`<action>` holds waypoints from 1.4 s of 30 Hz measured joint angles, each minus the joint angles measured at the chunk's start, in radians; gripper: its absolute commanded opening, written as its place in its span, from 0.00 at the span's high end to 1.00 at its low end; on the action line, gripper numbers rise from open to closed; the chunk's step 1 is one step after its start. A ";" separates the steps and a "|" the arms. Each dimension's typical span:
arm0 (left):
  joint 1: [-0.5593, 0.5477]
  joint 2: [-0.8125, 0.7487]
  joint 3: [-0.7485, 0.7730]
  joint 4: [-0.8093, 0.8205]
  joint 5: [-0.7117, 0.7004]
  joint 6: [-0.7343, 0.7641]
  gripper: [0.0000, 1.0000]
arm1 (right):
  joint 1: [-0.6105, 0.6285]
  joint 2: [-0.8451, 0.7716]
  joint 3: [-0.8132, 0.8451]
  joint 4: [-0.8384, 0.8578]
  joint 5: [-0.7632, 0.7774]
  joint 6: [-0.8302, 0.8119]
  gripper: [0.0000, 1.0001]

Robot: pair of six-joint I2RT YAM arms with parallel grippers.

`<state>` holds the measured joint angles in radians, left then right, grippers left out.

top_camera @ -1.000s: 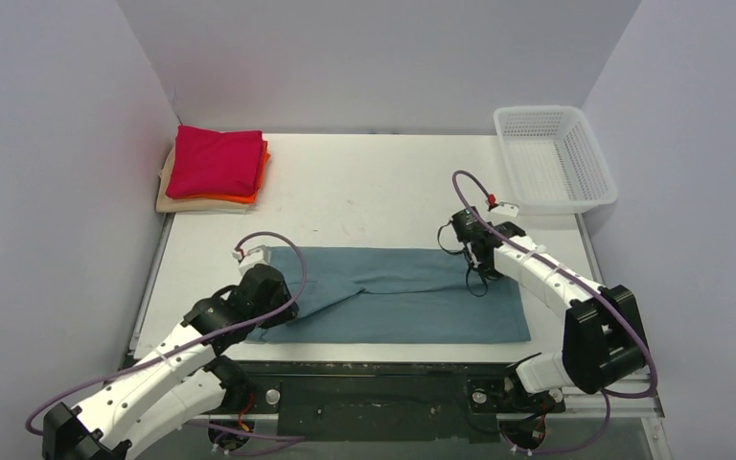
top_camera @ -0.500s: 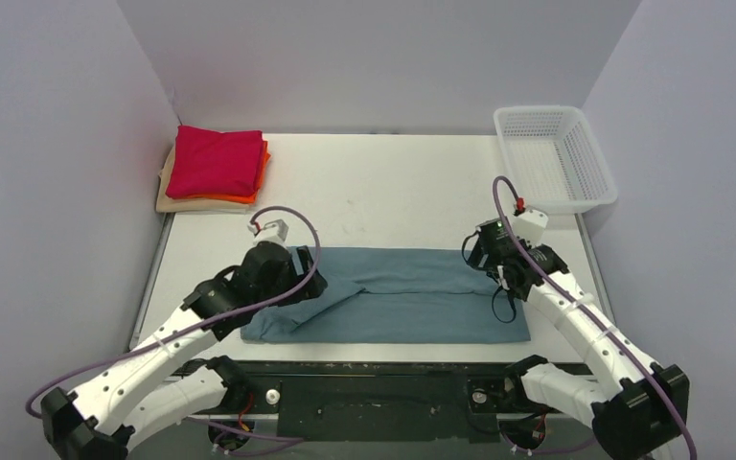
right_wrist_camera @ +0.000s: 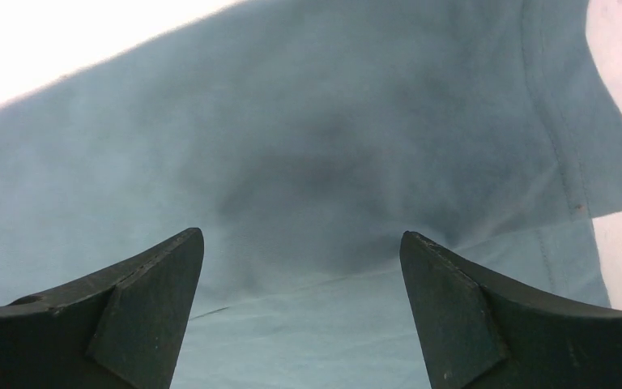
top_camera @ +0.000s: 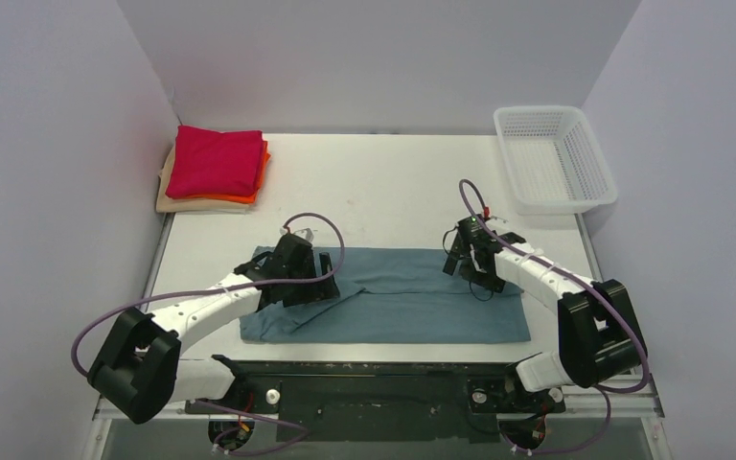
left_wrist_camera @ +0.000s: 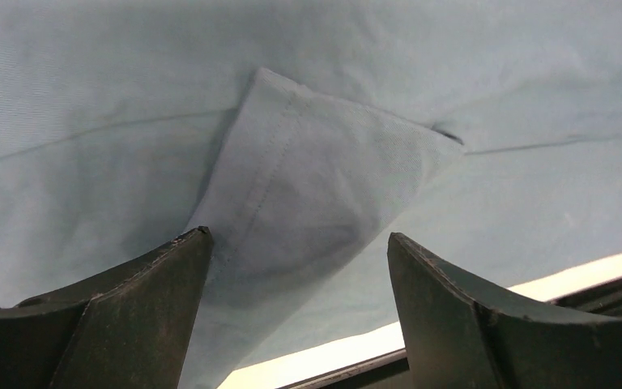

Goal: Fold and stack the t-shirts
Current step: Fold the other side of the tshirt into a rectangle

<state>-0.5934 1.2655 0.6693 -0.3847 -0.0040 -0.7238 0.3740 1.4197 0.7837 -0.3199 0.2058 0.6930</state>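
Observation:
A dusty teal-blue t-shirt [top_camera: 402, 307] lies folded into a long strip near the table's front edge. Over its left part hovers my left gripper [top_camera: 314, 283], open, nothing between its fingers. The left wrist view shows a folded sleeve corner [left_wrist_camera: 324, 186] of the teal shirt between the open jaws of the left gripper [left_wrist_camera: 300, 243]. My right gripper [top_camera: 464, 264] stands open over the shirt's back right part. In the right wrist view the right gripper [right_wrist_camera: 301, 243] frames only teal cloth [right_wrist_camera: 291, 146]. Folded crimson-red [top_camera: 216, 161], orange [top_camera: 260, 177] and beige [top_camera: 169, 196] t-shirts sit stacked at the back left.
A white mesh basket [top_camera: 556, 158] stands at the back right corner. Grey walls enclose the table on three sides. Bare white tabletop [top_camera: 374, 187] stretches between the stack and the basket. A dark rail [top_camera: 364, 369] runs along the front edge.
Both grippers have opened and let go of the teal shirt. The left arm swung right over the shirt's left part; the right gripper moved out to the right, then back left over the shirt.

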 measured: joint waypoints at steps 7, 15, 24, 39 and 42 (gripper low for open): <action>-0.029 -0.002 -0.074 0.080 0.109 -0.013 0.09 | -0.048 0.014 -0.082 0.023 -0.032 0.012 0.15; -0.170 -0.180 -0.118 0.072 0.199 -0.032 0.08 | -0.049 0.011 -0.086 0.034 -0.045 0.012 0.15; -0.237 -0.357 -0.118 -0.050 0.063 -0.050 0.08 | -0.061 -0.018 -0.105 0.048 -0.063 0.012 0.15; 0.003 -0.004 -0.069 0.077 0.014 -0.004 0.07 | -0.068 -0.032 -0.106 0.051 -0.081 0.008 0.15; -0.023 -0.008 -0.069 0.112 0.038 0.000 0.07 | -0.068 -0.045 -0.107 0.051 -0.082 0.008 0.15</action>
<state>-0.6167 1.2572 0.6003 -0.2726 0.0341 -0.7235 0.3061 1.3750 0.6769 -0.2687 0.1238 0.7013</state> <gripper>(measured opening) 0.927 0.852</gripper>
